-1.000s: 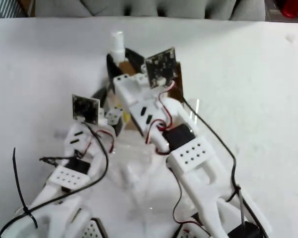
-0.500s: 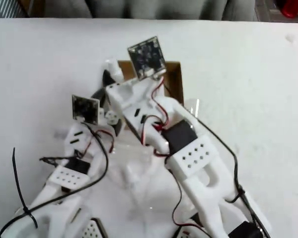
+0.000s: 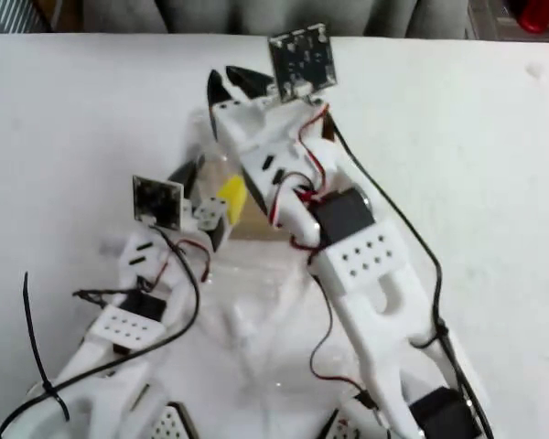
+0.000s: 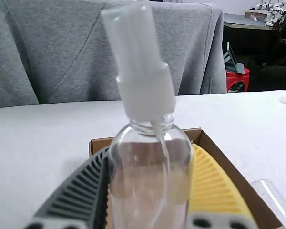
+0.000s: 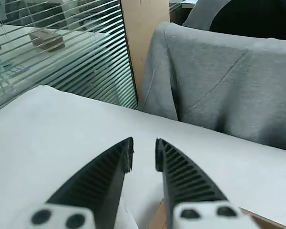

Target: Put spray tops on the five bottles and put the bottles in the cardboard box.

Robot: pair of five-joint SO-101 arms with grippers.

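My left gripper (image 4: 150, 160) is shut on a clear bottle (image 4: 148, 181), its grey and yellow fingers pressing the bottle's sides. A white spray top (image 4: 140, 71) sits on the bottle's neck. The cardboard box (image 4: 99, 143) lies open just behind the bottle. In the high view the left gripper (image 3: 208, 183) holds the bottle (image 3: 210, 172) near the box (image 3: 252, 229), which the right arm mostly covers. My right gripper (image 3: 235, 80) is raised beyond the bottle, over the far part of the table. Its black fingers (image 5: 109, 176) stand slightly open around the gripper's gap (image 5: 143, 152), with nothing between them.
Crumpled clear plastic (image 3: 256, 320) lies on the white table between the two arm bases, and another clear bottle lies beside the box. A grey cushioned seat (image 3: 256, 14) runs along the far table edge. A red object (image 3: 542, 14) sits at the far right.
The right gripper has risen from the bottle's spray top and moved toward the far side of the table, empty. The left arm has stayed in place holding the bottle.
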